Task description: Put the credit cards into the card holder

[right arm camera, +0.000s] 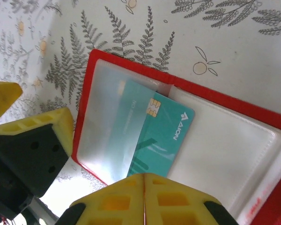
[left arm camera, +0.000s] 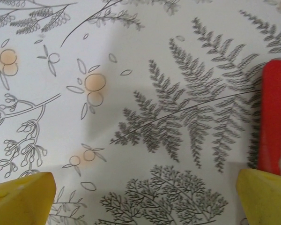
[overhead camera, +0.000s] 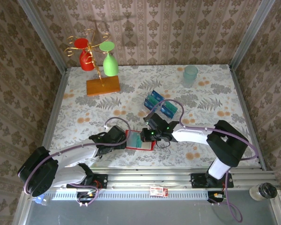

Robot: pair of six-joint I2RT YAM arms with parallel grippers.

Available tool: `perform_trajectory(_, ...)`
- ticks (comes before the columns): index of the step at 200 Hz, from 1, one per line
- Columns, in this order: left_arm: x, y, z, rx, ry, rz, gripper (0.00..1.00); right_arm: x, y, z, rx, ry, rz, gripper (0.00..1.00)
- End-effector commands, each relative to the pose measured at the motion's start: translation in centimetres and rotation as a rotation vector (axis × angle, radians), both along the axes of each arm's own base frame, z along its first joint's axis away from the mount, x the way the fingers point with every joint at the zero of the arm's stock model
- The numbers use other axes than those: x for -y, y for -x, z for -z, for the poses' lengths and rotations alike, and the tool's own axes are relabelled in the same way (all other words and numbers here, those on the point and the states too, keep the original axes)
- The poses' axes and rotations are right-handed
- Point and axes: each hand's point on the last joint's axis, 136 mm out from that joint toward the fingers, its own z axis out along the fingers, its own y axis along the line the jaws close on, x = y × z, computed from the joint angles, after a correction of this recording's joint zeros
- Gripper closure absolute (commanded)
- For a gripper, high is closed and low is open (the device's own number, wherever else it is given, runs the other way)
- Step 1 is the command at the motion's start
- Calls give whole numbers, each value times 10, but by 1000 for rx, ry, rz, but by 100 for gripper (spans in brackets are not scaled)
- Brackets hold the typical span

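Although one teal card [right arm camera: 161,133] is already partway into the card holder [right arm camera: 215,97], the task looks only just begun. The red holder lies opened flat on the flowered table [overhead camera: 215,103], just in front of the arm bases. In the right wrist view the card's left part sits under the clear left pocket, while its printed end sticks out across the fold onto the right half. This card therefore seems to need a further push before it is seated. The right gripper [right arm camera: 143,187] hangs directly over the card's near edge with its yellow fingers pressed together and nothing visible between them; whether the tips touch the card I cannot tell. The left gripper [left arm camera: 143,194] is spread wide and holds nothing, with one finger just beside the holder's red edge. Farther back on the table, well apart from the holder, the blue cards [overhead camera: 154,98] sit in two small groups, so most of the work appears left to do.
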Motion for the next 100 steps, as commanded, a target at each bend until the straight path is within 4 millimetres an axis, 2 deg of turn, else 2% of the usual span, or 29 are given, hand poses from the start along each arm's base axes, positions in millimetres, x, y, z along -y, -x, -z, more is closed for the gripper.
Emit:
perform_trajectory(1, -17, 10, 9, -36, -40, -35, 0, -4, 7, 11, -35, 40, -45, 94)
perform_trajectory(56, -11, 12, 16, -64, -21, -15, 0, -14, 4, 29, -71, 63, -61, 95)
perform_trajectory(100, -6, 14, 24, -86, -14, -7, 0, -30, -1, 37, -96, 64, -83, 96)
